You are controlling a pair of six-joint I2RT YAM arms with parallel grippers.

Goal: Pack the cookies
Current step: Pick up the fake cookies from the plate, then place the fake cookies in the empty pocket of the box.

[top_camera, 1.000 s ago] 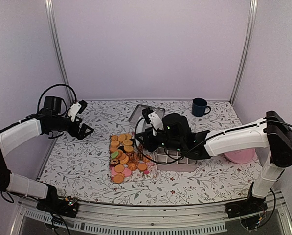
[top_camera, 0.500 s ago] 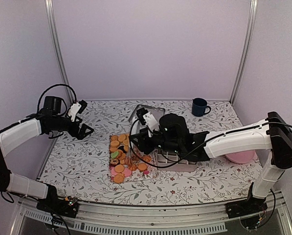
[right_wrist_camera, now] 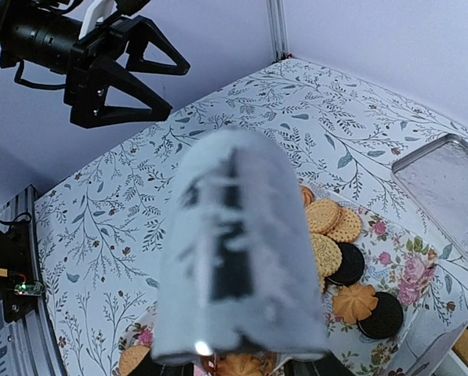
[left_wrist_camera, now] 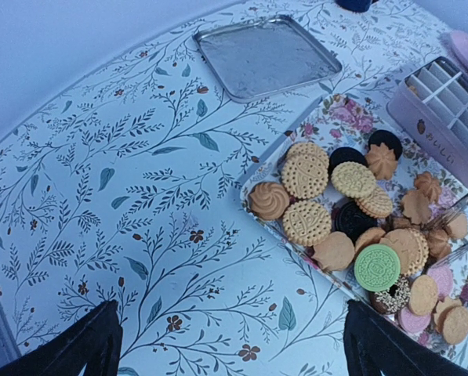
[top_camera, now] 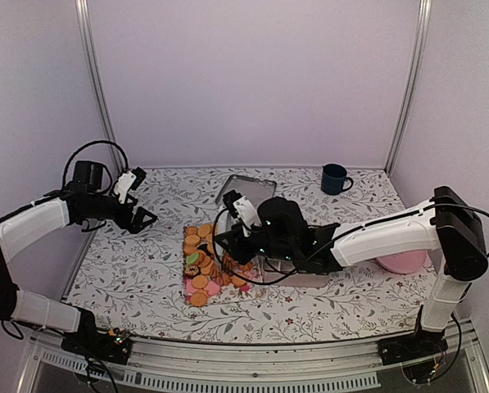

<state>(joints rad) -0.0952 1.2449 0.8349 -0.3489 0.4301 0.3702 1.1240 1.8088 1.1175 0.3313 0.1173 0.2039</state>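
Crowding is the risk: the right claw point(top_camera: 218, 255), its grip impossible to tell, could knock neighbouring cookies point(left_wrist_camera: 351, 219) off their tray point(left_wrist_camera: 345, 117), while the left claw point(top_camera: 148, 219) gapes wide, empty.

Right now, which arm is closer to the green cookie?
Right. The right arm has its jaws over the tray, beside the green cookie; the left arm is far off left.

Floral counter point(top_camera: 146, 262). Dark mug point(top_camera: 335, 178) upright, back right. Flat metal lid point(left_wrist_camera: 266, 56) back centre. Pink plate point(top_camera: 404, 264) right, partly hidden. Divided tin point(left_wrist_camera: 426, 125) beside floral tray point(left_wrist_camera: 335, 110).
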